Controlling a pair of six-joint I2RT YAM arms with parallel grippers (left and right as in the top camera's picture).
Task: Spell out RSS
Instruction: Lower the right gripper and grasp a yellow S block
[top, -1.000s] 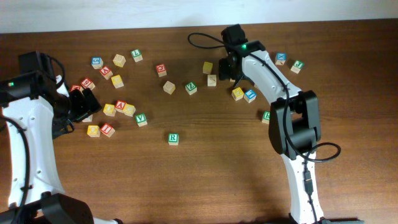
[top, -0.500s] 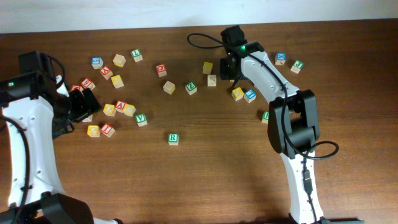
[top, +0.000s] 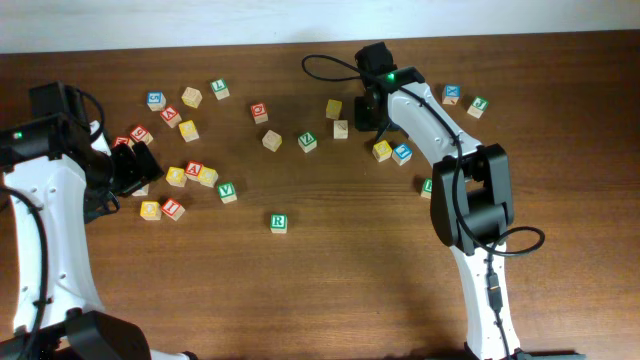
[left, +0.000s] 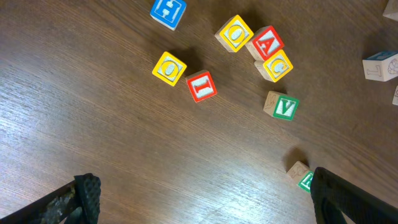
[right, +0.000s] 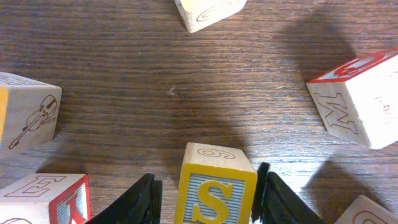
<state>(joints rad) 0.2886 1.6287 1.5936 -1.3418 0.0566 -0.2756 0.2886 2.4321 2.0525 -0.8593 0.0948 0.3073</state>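
The S cube (right: 216, 186) is bare wood with a yellow-framed face and a yellow S on a pale striped panel. It sits on the counter (right: 186, 81) toward the far edge, directly under the right wrist. The right fingers (right: 140, 199) stand one on each side of it. The one on the picture's right lies against the cube and the other stands clear of it with bare wood between, so they do not pinch it yet.

The R cube (top: 279, 222), green-faced with a white R, lies alone nearer the front, well apart from the rest. Around the S cube sit a red-edged M cube (right: 354, 102), a red E cube (right: 43, 199) and a cube with a line drawing (right: 28, 118), none touching it.

The left fingers (left: 84, 196) are spread wide over bare wood beside the left cluster.

Compared with the overhead view a second ago, every cube lies where it was. The right wrist has sunk slightly.
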